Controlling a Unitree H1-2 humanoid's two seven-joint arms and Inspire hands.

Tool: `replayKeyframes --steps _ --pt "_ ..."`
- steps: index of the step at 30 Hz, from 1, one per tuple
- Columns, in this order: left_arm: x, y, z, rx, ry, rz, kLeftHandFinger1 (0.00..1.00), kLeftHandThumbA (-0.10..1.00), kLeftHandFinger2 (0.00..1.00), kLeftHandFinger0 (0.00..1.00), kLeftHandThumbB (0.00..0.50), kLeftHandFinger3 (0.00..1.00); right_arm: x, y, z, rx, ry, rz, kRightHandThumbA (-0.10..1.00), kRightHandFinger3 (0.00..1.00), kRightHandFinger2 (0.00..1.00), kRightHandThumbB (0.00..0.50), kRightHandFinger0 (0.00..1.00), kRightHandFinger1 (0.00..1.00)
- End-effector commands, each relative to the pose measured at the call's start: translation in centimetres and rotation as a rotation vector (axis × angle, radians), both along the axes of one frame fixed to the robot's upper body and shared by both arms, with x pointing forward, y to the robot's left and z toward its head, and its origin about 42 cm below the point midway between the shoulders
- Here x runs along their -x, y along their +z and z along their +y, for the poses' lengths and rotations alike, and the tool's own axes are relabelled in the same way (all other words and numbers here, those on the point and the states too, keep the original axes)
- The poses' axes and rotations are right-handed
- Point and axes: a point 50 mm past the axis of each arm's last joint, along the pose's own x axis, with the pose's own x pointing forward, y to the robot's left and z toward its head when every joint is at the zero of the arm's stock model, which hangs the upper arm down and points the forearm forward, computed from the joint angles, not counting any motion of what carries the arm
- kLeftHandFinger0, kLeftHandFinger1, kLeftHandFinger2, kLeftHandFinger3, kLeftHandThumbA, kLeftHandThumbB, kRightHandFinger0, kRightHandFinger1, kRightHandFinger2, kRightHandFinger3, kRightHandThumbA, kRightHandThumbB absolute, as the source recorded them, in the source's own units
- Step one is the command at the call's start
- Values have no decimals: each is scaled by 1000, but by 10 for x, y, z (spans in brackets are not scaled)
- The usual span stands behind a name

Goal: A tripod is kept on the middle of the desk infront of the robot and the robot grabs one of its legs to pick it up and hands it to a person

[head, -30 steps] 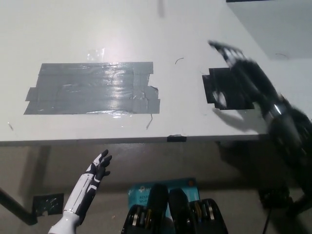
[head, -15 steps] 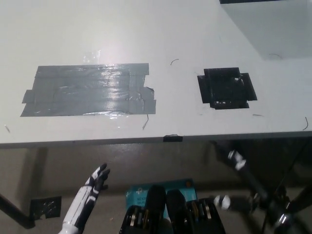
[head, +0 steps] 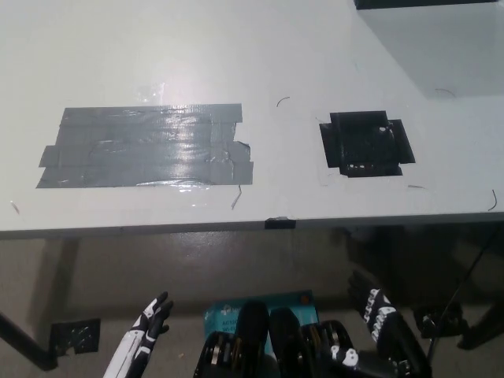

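No tripod shows in the head view. My white left hand (head: pixel 144 334) rests low at the bottom left, below the desk's front edge, fingers spread and holding nothing. My black right hand (head: pixel 380 313) hangs at the bottom right, also below the desk edge, fingers apart and empty. The white desk (head: pixel 291 63) fills the upper part of the picture.
A large patch of grey tape (head: pixel 150 146) lies on the desk's left middle, and a square of black tape (head: pixel 365 143) on its right. A small black tab (head: pixel 279 223) sits on the front edge. A blue item (head: pixel 228 311) lies on the floor.
My right arm has dropped from over the black tape square to below the desk's front edge. My left hand has sunk a little lower.
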Motion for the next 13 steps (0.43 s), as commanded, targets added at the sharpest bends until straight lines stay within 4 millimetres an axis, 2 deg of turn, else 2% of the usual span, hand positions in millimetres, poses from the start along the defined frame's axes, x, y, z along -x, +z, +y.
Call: replayKeyframes --steps 1,13 --pt "2 9 0 6 12 -82 1000 1000 1000 962 109 1000 -3 19 0 -119 19 -94 974 1000 1000 129 1000 1000" --pt "-9 14 -3 1 17 -103 1000 1000 1000 966 86 1000 -12 26 -3 -126 34 -108 944 1000 1000 131 1000 1000"
